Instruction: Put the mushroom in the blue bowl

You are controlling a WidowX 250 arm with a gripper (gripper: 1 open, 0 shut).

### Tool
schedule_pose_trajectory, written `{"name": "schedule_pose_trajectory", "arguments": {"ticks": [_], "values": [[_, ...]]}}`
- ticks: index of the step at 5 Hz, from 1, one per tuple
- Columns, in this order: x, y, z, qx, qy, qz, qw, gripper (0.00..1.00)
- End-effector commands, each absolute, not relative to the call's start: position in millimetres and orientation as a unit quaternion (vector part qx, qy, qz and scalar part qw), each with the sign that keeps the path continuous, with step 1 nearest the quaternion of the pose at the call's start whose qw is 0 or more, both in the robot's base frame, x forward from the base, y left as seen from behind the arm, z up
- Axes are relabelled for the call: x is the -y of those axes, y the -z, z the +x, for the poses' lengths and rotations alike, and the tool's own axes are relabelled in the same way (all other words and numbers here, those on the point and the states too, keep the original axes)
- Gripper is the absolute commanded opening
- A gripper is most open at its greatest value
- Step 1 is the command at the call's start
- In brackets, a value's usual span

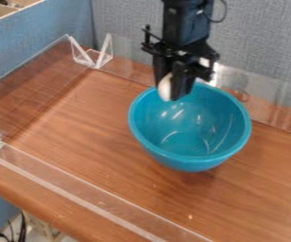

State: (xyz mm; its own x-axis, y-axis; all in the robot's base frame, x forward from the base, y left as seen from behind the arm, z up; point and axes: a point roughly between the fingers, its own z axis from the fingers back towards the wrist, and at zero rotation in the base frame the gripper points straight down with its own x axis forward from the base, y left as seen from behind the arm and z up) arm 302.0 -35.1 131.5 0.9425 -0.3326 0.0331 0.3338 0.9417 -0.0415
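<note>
The blue bowl sits on the wooden table, right of centre, and it looks empty inside. My gripper points straight down over the bowl's far-left rim. It is shut on the mushroom. The cream-white stem shows between the black fingers, while the cap is hidden by them. The mushroom hangs just above the rim and does not touch the bowl.
A low clear acrylic wall runs around the wooden table. A clear plastic stand sits at the back left. A blue partition stands behind, with a pale box at the far left. A small indistinct object lies behind the bowl.
</note>
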Motion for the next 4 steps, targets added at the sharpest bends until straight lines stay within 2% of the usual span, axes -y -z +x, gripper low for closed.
{"name": "schedule_pose_trajectory", "arguments": {"ticks": [1,3,4], "values": [[22,-131.9,309,0.029,0.179,-0.022,0.983,0.0],[15,-128.6,326,0.019,0.142,-0.02,0.99,0.0],[8,-134.0,326,0.016,0.137,-0.02,0.99,0.0]]}}
